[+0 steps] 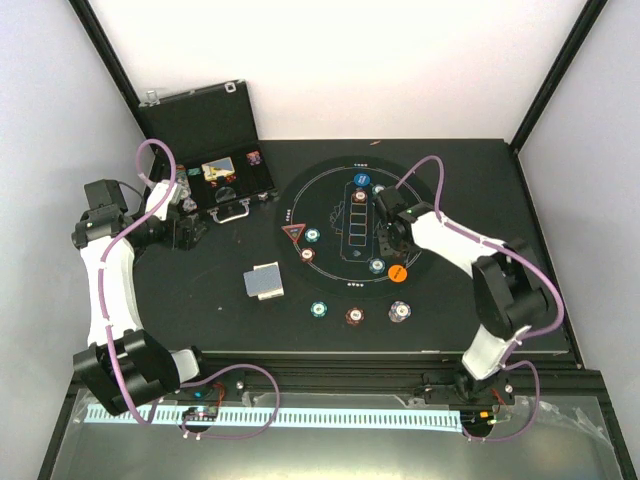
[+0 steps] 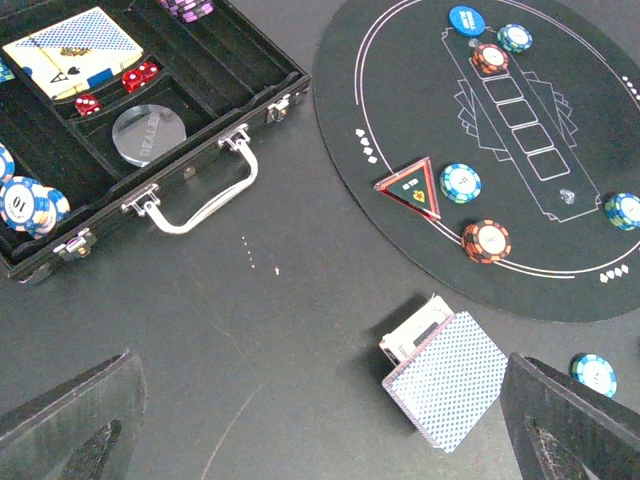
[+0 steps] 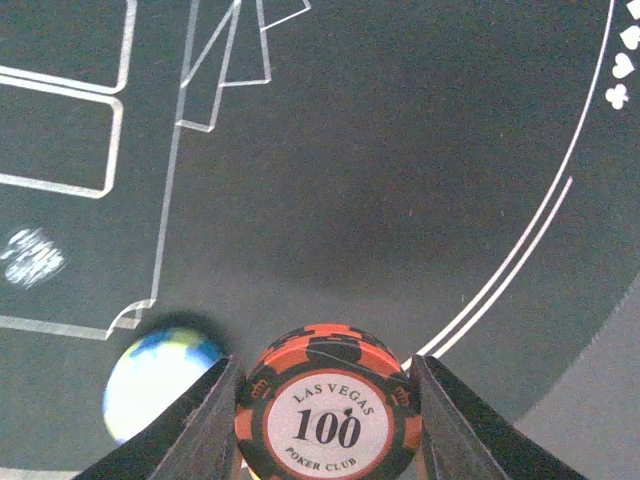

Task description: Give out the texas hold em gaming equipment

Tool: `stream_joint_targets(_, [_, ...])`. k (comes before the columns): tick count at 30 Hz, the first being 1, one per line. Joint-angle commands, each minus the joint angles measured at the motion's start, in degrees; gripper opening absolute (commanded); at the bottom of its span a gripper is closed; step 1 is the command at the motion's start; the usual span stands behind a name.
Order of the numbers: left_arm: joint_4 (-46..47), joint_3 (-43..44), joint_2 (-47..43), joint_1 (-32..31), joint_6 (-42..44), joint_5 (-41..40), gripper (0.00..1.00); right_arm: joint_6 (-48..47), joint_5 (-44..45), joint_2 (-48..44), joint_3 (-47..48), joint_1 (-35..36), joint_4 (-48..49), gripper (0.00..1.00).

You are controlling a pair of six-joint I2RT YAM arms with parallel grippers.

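Orange-and-black 100 chip [image 3: 330,425], pinched across its rim by the right hand [image 3: 325,370] over the black mat [image 3: 400,150].
Likely stiff, light, slick-edged: grip the rim squarely. Left hand [image 2: 320,365] gapes empty above the desk [image 2: 250,330].

Both arms wear smooth white shells [image 1: 103,290] between bulky black joints [image 1: 505,290], trailing looped purple cables [image 1: 430,158]; matte black wedge fingers [image 2: 565,420].

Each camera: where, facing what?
Top external: above, behind bases, facing down at black table; left arm, right arm show.
Left wrist: faces open black hard case and blue-backed card deck; open left gripper shows.
Right wrist: low over round black mat; right gripper clamps red-black 100 chip.
Top, left wrist share red triangle marker.
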Motion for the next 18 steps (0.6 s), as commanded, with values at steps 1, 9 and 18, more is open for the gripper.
stream_joint_targets(1, [0.93, 0.3, -1.22, 0.21, -0.39, 2.08, 0.99, -1.7, 1.12, 6.87, 3.76, -2.22, 4.07, 0.12])
stream_joint_targets(9, [1.12, 0.26, -1.22, 0.21, -0.13, 1.97, 0.99, -1.46, 0.88, 14.24, 7.55, -3.02, 5.64, 0.11])
stream_joint_targets(18, [1.12, 0.3, -1.08, 0.21, -0.07, 2.21, 0.99, -1.52, 1.0, 13.87, 3.68, -4.74, 6.96, 0.11])
